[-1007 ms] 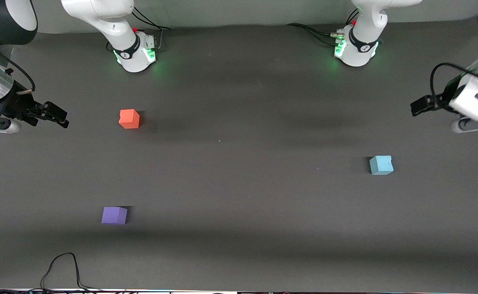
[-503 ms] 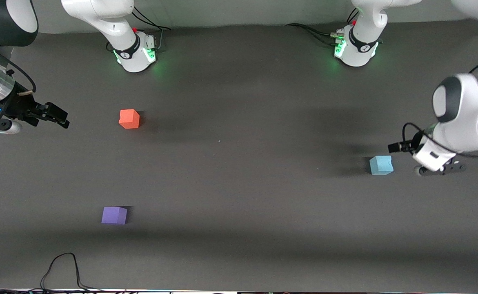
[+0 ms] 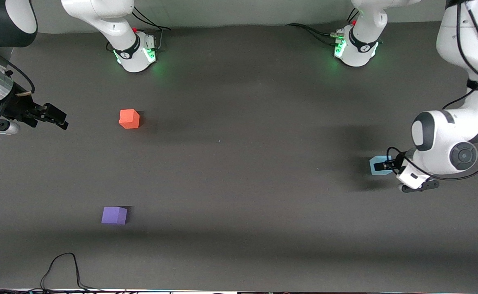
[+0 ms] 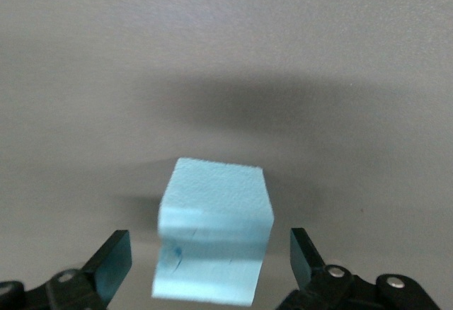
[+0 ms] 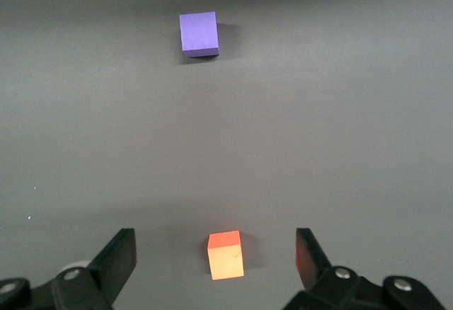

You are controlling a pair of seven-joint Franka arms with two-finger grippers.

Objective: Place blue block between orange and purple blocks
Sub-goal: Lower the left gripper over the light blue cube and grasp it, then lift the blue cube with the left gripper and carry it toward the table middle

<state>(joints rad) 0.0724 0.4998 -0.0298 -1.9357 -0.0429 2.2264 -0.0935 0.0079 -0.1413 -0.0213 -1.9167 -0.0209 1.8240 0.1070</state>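
Observation:
The blue block (image 3: 374,163) lies toward the left arm's end of the table. My left gripper (image 3: 385,165) is low over it and open. In the left wrist view the blue block (image 4: 216,211) shows between the two fingers of the left gripper (image 4: 209,250), with a gap on each side. The orange block (image 3: 129,119) and the purple block (image 3: 114,215) lie toward the right arm's end, the purple one nearer the front camera. My right gripper (image 3: 55,116) waits open and empty beside the orange block; its wrist view shows the orange block (image 5: 226,255) and the purple block (image 5: 199,33).
The two arm bases (image 3: 134,53) (image 3: 355,47) stand along the table's back edge. A black cable (image 3: 63,265) loops on the table at the edge nearest the front camera, toward the right arm's end.
The left arm has swung in from the table's end and come down over the blue block. The blocks and the right arm have not moved.

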